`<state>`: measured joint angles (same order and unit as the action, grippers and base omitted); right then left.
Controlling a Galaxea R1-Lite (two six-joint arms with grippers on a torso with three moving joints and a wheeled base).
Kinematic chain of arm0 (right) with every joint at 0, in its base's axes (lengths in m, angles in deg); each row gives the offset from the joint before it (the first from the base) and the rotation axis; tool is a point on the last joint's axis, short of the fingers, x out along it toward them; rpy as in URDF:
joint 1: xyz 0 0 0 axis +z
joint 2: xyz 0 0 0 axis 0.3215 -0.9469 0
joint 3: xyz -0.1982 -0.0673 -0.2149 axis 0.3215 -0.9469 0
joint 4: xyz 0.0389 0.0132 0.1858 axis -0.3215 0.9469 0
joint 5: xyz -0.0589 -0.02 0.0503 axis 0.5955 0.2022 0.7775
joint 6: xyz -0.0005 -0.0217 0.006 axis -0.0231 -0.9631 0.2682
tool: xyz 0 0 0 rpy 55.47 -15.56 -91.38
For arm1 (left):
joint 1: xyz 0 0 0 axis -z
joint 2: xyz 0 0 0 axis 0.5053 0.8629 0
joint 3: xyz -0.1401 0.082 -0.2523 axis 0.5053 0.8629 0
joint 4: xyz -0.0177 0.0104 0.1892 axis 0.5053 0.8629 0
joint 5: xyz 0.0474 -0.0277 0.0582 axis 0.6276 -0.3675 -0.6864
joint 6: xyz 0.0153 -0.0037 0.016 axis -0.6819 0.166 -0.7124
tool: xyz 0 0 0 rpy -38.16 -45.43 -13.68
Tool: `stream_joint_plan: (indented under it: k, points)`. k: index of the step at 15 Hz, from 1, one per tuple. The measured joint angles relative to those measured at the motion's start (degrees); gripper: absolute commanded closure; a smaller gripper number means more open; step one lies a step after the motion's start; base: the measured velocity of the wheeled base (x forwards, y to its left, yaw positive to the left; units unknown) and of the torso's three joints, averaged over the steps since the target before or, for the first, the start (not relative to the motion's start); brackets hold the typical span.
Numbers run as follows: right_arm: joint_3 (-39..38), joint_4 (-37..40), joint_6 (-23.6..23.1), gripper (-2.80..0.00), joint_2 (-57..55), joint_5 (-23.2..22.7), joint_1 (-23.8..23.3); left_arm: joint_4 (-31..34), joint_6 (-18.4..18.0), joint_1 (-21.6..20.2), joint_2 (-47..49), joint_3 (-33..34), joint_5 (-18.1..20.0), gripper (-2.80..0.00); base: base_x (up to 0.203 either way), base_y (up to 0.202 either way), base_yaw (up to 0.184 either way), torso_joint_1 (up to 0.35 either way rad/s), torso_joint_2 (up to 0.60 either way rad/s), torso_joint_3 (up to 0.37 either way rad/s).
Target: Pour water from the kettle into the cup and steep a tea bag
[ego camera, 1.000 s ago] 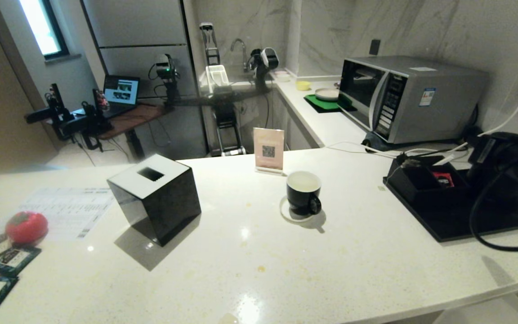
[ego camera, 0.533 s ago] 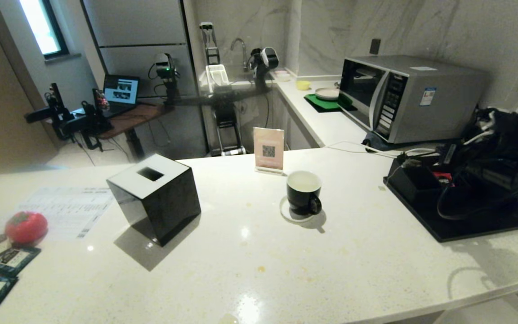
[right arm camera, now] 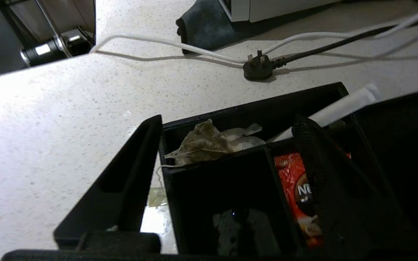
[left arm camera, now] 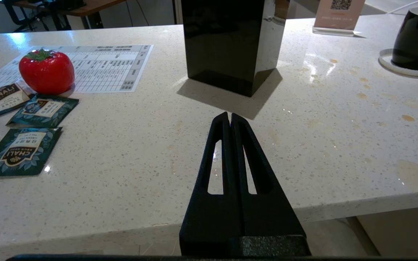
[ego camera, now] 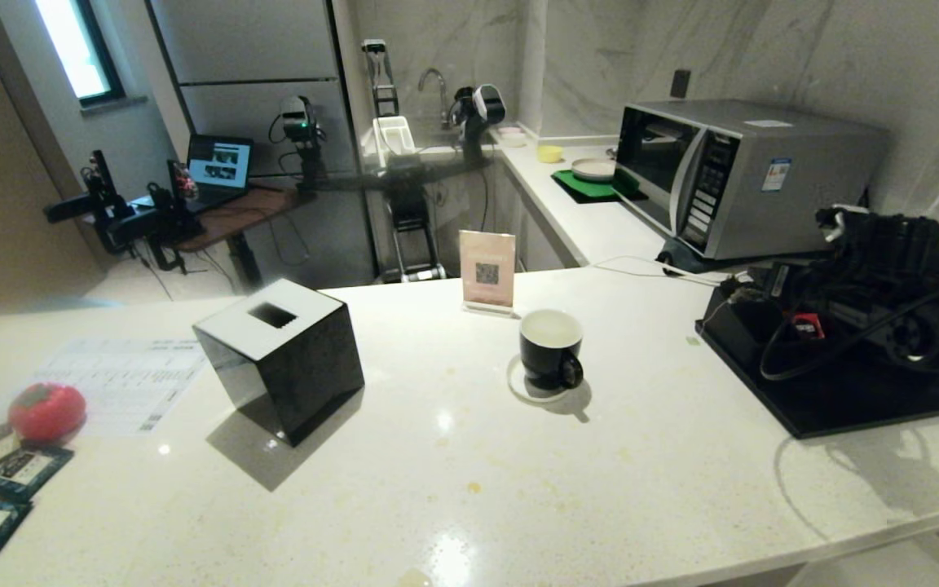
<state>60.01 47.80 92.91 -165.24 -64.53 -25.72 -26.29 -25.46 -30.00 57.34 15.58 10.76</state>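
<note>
The right gripper [right arm camera: 227, 145] hangs over the black compartment box [right arm camera: 252, 108] at the right edge of the worktop [ego camera: 453, 489], its jaws spread wide with one finger outside the box wall and the other over the inner compartments. Between them, in the box's far compartment, lies the tea bag [right arm camera: 203, 141], a crumpled tan pouch with a thin white string trailing over the wall. A red packet [right arm camera: 292, 181] lies in the neighbouring compartment, and a white tube-shaped stick [right arm camera: 343, 105] leans across the box's rim. In the head view the right arm [ego camera: 885, 285] covers most of the box.

The cup [ego camera: 550, 349], a glossy black mug with a white inside, stands on a white coaster [ego camera: 518, 387] near the middle of the worktop, well apart from the box. Whether it holds water cannot be told. Just behind it stands a small sign with a QR code [ego camera: 487, 271].

The left gripper [left arm camera: 229, 116] sits at the worktop's near edge with its fingers pressed together, holding nothing. Ahead of it stands a black cube with a white slotted top [ego camera: 278, 359]. Toward the left edge lie a red tomato-shaped object [left arm camera: 46, 71], a printed sheet [left arm camera: 100, 67] and flat dark teal packets [left arm camera: 22, 150].

A microwave [ego camera: 738, 175] stands on the counter behind the box.
</note>
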Motion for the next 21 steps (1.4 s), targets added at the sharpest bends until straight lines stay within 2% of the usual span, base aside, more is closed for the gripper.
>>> stream_joint_plan:
  k: [5, 21]
  points:
    - [0.6, -2.8, -3.4, -2.8, -2.4, -4.1, -0.2, 0.0, 0.0, 0.0, 0.0, 0.0, 0.0, 0.0, 0.0, 0.0, 0.0, 0.0, 0.0, 0.0]
    - [-0.2, -8.5, -5.3, -2.8, -7.5, -4.2, -0.9, 0.0, 0.1, 0.0, 0.0, 0.0, 0.0, 0.0, 0.0, 0.0, 0.0, 0.0, 0.0, 0.0]
